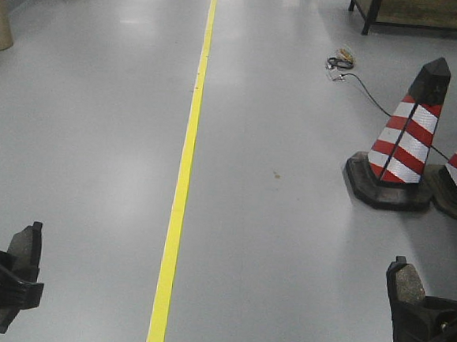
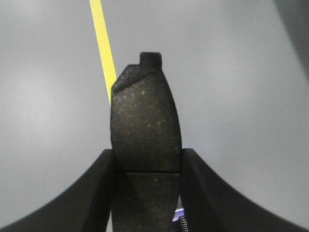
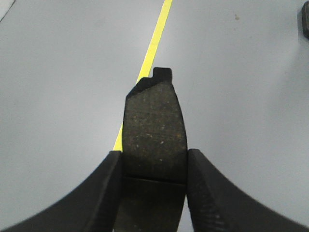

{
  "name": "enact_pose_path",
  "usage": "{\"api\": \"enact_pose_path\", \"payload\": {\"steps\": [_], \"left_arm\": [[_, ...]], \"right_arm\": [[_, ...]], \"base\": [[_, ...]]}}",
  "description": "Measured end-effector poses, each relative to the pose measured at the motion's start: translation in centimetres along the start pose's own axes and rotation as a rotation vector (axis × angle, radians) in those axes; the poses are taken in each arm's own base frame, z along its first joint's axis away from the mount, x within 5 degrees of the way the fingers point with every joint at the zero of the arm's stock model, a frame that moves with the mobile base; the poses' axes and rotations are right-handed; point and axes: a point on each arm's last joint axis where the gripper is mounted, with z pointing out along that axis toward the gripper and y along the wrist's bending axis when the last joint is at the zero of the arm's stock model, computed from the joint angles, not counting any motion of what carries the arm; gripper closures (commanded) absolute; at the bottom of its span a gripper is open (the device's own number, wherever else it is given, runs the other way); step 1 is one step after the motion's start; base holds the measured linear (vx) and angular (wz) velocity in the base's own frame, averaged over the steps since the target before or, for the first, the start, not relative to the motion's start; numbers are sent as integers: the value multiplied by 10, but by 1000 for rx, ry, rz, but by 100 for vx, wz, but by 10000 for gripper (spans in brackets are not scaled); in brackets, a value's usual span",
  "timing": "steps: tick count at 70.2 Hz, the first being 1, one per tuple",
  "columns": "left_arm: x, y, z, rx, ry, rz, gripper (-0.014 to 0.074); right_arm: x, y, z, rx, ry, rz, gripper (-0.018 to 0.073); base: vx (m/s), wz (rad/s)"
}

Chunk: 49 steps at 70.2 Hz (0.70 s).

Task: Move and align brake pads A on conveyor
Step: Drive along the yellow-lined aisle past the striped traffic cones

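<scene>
I see 2 brake pads, both held above the grey floor (image 1: 288, 223). My left gripper (image 2: 146, 166) is closed on one brake pad (image 2: 145, 130), and my right gripper (image 3: 154, 166) is closed on another brake pad (image 3: 154, 130). The yellow line (image 1: 184, 175) runs between them; 2 striped cones (image 1: 405, 137) stand at the right.

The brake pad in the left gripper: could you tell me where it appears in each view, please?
Front view: brake pad at lower left, sticking up from the left gripper.
Left wrist view: centre, upright, clamped between both fingers.
Right wrist view: not in it; that is another pad.
Shared landmark: the yellow floor line.
</scene>
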Motion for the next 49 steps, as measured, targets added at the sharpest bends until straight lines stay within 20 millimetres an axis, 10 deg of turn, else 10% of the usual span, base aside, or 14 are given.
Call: {"api": "enact_pose_path", "payload": {"steps": [49], "left_arm": [[0, 0, 0, 0, 0, 0, 524]], "right_arm": [[0, 0, 0, 0, 1, 0, 560]], "base": [[59, -15]]}}
